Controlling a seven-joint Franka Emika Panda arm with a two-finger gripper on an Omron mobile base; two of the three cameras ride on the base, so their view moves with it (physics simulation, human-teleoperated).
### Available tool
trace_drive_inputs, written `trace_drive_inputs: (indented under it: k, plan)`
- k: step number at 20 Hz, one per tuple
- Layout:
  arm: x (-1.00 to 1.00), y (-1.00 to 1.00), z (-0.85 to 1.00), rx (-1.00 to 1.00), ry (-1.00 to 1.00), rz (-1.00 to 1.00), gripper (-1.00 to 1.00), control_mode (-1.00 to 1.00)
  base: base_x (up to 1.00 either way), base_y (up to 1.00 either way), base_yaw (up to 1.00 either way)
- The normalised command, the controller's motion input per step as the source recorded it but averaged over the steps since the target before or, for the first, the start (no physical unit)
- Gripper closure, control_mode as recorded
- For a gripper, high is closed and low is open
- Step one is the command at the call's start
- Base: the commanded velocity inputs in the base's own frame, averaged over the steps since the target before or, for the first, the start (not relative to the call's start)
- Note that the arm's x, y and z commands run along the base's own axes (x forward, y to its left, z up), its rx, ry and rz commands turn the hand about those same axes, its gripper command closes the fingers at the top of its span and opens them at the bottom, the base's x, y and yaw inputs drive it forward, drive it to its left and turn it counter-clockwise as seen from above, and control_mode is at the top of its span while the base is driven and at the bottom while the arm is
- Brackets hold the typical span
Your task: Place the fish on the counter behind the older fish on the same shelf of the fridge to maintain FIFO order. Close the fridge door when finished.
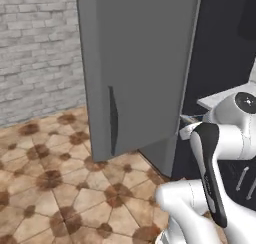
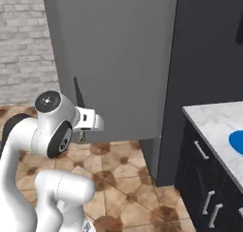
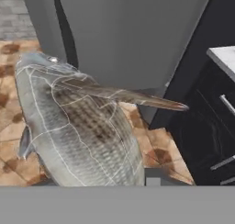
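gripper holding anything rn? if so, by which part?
Looks like the silvery-grey fish, close in front of the hand camera. The fingertips are hidden behind it, so the exact hold point cannot be told.

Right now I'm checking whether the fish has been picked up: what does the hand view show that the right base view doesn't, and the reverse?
Hand view alone: the silvery-grey fish looming close at the gripper; the fingertips are hidden behind it, so the grip itself cannot be read. Right base view alone: the white arm and a blue object on the counter. Both share the fridge door, with its dark handle slot, the brick wall, the tiled floor and the dark cabinets.
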Motion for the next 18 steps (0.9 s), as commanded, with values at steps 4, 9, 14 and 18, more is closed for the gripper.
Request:
trace_drive_inputs:
  k: [4, 9, 14, 18]
  plan:
    - [0.00, 0.00, 0.00, 0.00, 0.00, 0.00, 1.00, 1.00, -0.52, 0.16, 0.64]
    - [0.00, 0.00, 0.00, 0.00, 0.00, 0.00, 1.00, 1.00, -0.52, 0.33, 0.61]
    - [0.00, 0.00, 0.00, 0.00, 0.00, 0.00, 1.00, 1.00, -0.09, 0.70, 0.52]
    - [0.00, 0.00, 0.00, 0.00, 0.00, 0.00, 1.00, 1.00, 0.82, 0.92, 0.38]
